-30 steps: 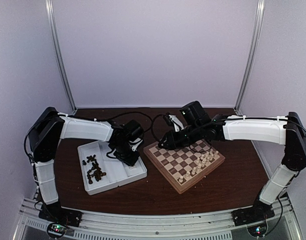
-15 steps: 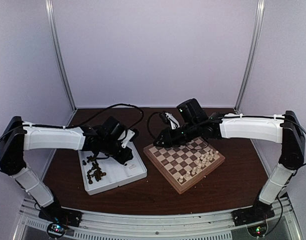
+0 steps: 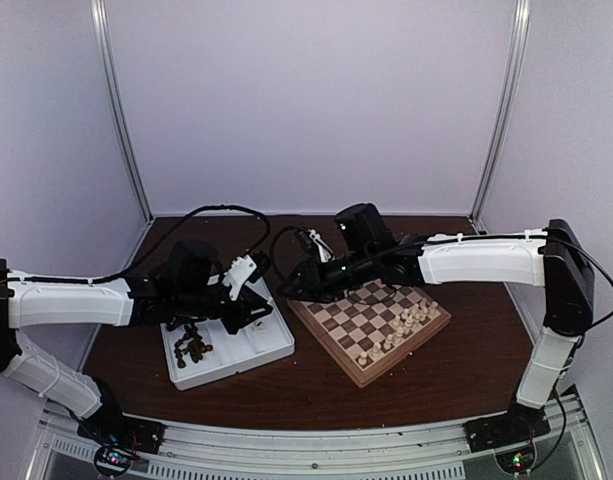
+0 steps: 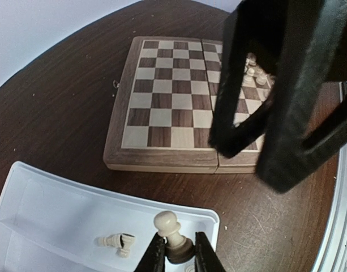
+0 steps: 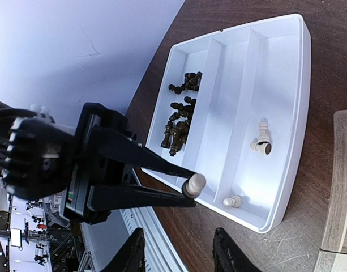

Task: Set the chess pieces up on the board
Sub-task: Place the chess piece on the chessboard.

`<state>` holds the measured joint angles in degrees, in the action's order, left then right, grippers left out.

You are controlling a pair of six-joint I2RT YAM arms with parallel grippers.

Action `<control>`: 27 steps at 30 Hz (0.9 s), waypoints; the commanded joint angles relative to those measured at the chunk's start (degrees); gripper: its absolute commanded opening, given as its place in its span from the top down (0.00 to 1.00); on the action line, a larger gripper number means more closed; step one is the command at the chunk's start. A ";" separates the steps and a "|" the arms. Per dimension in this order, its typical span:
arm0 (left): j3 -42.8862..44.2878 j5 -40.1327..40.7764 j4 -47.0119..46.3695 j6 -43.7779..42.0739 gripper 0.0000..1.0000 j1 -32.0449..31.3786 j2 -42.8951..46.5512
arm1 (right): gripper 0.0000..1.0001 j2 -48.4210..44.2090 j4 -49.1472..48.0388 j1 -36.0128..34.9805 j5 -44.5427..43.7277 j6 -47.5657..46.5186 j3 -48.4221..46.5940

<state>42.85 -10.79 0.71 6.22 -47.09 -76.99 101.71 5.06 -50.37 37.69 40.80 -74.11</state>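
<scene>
My left gripper (image 3: 260, 308) (image 4: 176, 256) is shut on the dark base of a cream-white pawn (image 4: 172, 231) (image 5: 194, 183) and holds it tipped well above the white tray's edge. My right gripper (image 3: 288, 287) (image 5: 179, 256) stands open and empty, off the board's left corner, pointing at the held pawn; its fingers (image 4: 275, 107) loom large in the left wrist view. The wooden board (image 3: 336, 320) (image 4: 162, 102) carries several cream pieces (image 3: 406, 325) (image 4: 252, 71) along its right side. Dark brown pieces (image 3: 191, 340) (image 5: 179, 113) lie heaped in the tray's left compartment.
The white tray (image 3: 234, 369) (image 5: 300, 85) (image 4: 105, 192) sits left of the board on the dark table. Loose cream pieces (image 5: 261, 140) (image 4: 116, 242) lie on their sides in its right compartment. Both grippers are close together over the gap between tray and board.
The right gripper has moved left off the board toward the tray and its jaws have widened. The left arm has stretched out, its gripper rising but staying over the tray with the pawn.
</scene>
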 commanded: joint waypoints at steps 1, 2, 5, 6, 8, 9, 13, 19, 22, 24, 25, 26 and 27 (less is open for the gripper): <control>-1.06 -5.38 -6.41 -3.60 0.85 -0.28 1.31 | 0.60 2.81 -3.68 -0.67 2.27 3.16 -2.59; -1.09 -5.84 -6.47 -3.72 0.85 -0.27 1.44 | 0.60 3.21 -4.29 -0.76 2.49 3.58 -2.68; -1.42 -6.76 -6.96 -4.08 0.85 -0.23 1.92 | 0.60 4.17 -4.92 -0.78 3.12 4.35 -3.03; -1.69 -7.15 -7.17 -4.20 0.85 -0.28 2.18 | 0.60 4.37 -4.94 -0.86 3.24 4.52 -3.18; -2.41 -8.06 -8.11 -4.44 0.85 -0.23 2.81 | 0.60 4.88 -4.95 -0.87 3.71 4.92 -3.46; -2.68 -8.21 -8.59 -4.46 0.85 -0.28 3.03 | 0.60 5.10 -4.97 -0.90 4.17 5.17 -3.56; -3.05 -8.85 -8.73 -4.59 0.85 -0.26 3.43 | 0.62 5.72 -6.86 -1.02 5.19 6.06 -3.83; -3.77 -8.68 -9.81 -4.45 0.85 -0.28 4.41 | 0.67 6.60 -7.96 -1.19 6.39 7.12 -4.24; -3.92 -8.28 -9.68 -4.54 0.85 -0.28 4.56 | 0.70 6.74 -8.22 -1.27 6.68 7.34 -4.28; -3.96 -7.84 -9.79 -4.61 0.85 -0.23 4.63 | 0.70 6.90 -8.22 -1.29 6.69 7.37 -4.19; -4.04 -7.58 -9.95 -4.62 0.85 -0.28 4.72 | 0.70 6.98 -8.27 -1.29 6.69 7.37 -4.20; -4.15 -7.44 -10.13 -4.63 0.85 -0.28 4.81 | 0.70 7.15 -8.31 -1.29 6.69 7.44 -4.20; -4.20 -7.37 -10.31 -4.67 0.85 -0.28 4.91 | 0.70 7.32 -8.36 -1.35 6.76 7.52 -4.19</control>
<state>39.29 -18.22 -5.45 2.81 -47.09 -73.54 108.14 -1.63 -51.16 43.66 47.92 -76.71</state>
